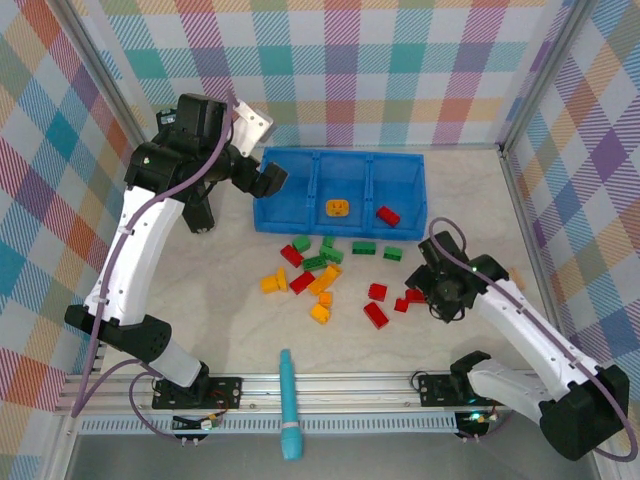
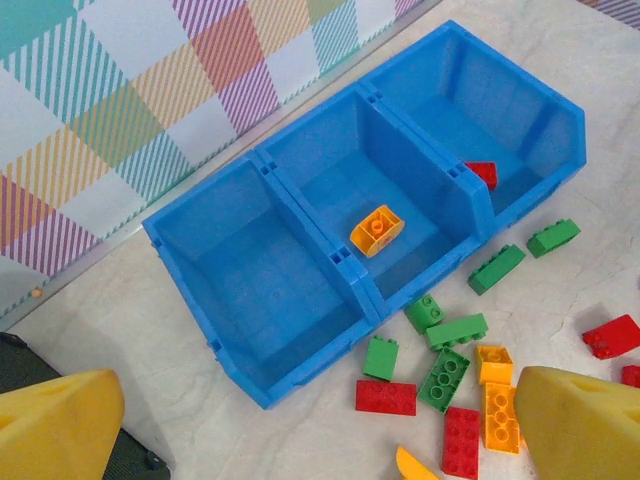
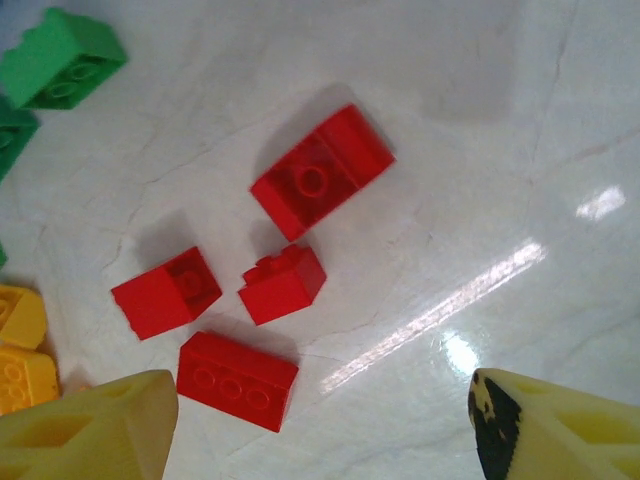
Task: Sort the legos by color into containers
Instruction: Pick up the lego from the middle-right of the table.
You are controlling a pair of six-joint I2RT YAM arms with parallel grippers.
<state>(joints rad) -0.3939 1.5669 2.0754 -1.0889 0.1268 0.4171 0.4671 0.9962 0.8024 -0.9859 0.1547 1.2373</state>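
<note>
The blue tray (image 1: 270,214) lies at the back of the table with three compartments. An orange lego (image 1: 337,208) sits in the middle one and a red lego (image 1: 387,215) in the right one; the left one (image 2: 262,280) holds nothing. Green (image 1: 330,250), yellow (image 1: 320,285) and red legos (image 1: 377,314) are scattered in front of the tray. My left gripper (image 1: 268,180) hovers open at the tray's left end, nothing between its yellow fingers (image 2: 578,425). My right gripper (image 3: 320,440) is open just above several red legos (image 3: 238,380), holding none of them.
A teal pen-like tool (image 1: 288,405) lies across the front rail between the arm bases. Plaid walls and metal frame posts (image 1: 525,200) close in the table on three sides. Bare marble-patterned tabletop stretches to the left of the lego pile (image 1: 220,290).
</note>
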